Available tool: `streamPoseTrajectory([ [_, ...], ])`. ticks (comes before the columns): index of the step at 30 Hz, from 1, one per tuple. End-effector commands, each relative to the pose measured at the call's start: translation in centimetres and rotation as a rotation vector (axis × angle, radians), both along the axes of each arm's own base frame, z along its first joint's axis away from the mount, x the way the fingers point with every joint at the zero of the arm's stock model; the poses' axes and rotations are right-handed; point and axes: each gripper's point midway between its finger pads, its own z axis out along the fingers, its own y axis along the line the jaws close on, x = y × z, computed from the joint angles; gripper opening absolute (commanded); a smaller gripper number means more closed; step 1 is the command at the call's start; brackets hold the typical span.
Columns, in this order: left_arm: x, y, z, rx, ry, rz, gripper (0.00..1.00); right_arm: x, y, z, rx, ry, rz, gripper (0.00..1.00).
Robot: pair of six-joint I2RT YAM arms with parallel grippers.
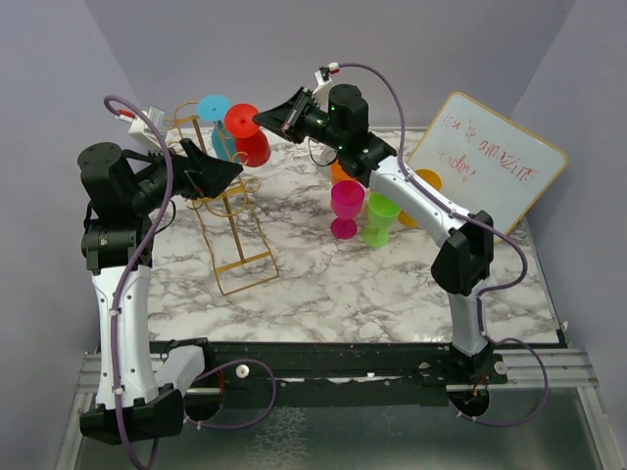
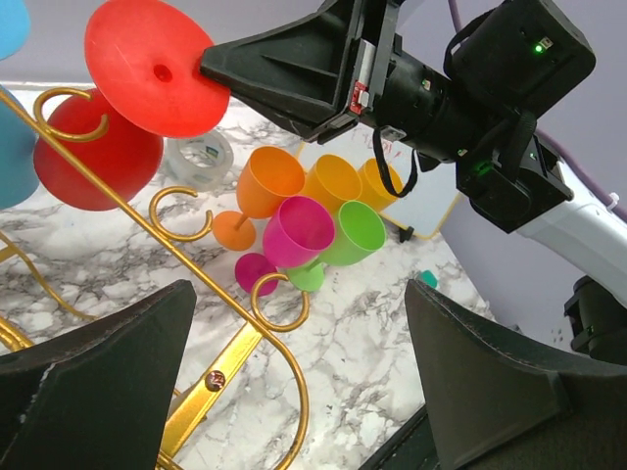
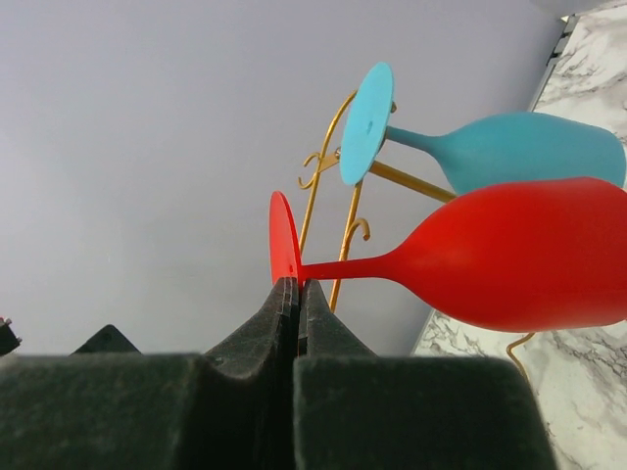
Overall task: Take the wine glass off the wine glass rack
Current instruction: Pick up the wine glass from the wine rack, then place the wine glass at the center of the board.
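- My right gripper [image 3: 297, 284] is clenched, its two fingers pressed together on the thin rim of the red wine glass [image 3: 509, 255] foot.
- That glass hangs upside down, with its stem upright, its foot on top at my right fingertips and its bowl pointing down.
- It sits up among the top arms of the wine glass rack [image 1: 235, 230], just beside a blue wine glass [image 3: 519, 147] that hangs the same way.
- From the left wrist view, a curled gold loop crosses in front of the red bowl. I cannot tell whether the stem rests in a loop.
- The rack's rectangular wire base is on the marble table [image 1: 392, 294], and its post leans toward the back wall.
- My left gripper [image 1: 220, 174] is released, with its jaws spread wide at the rack's side arms. A gold arm with curled ends runs between my left fingers [image 2: 98, 382] without touching either one.
- To the right of the rack, pink [image 1: 346, 201], green [image 1: 380, 215] and orange glasses stand bunched together on the table.
- A roll of clear tape [image 2: 201, 157] lies flat near the red bowl.
- A whiteboard [image 1: 490, 162] leans at the far right corner.
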Motion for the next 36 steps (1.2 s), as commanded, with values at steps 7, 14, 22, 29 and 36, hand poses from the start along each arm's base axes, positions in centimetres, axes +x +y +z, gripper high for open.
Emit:
streamPoseTrajectory([
  [7,-0.7,-2.4,1.5,-0.077,-0.037,-0.103,0.85,-3.4,-4.5,3.8,0.020,-0.165,-0.054,0.01],
  [14,-0.8,-5.7,1.5,-0.083,-0.033,-0.159,0.84,-6.5,-7.3,4.8,-0.066,-0.276,-0.054,0.01],
  [22,-0.9,-7.0,1.7,-0.090,-0.048,-0.187,0.82,-8.8,-10.7,3.3,-0.188,-0.365,-0.110,0.01],
  [29,-2.0,-8.8,2.0,-0.116,-0.062,-0.299,0.78,-12.7,-12.3,1.9,-0.260,-0.462,-0.010,0.01],
  [36,-3.9,-10.5,0.2,-0.109,-0.036,-0.389,0.77,-16.8,-15.3,-0.2,-0.435,-0.561,0.085,0.01],
])
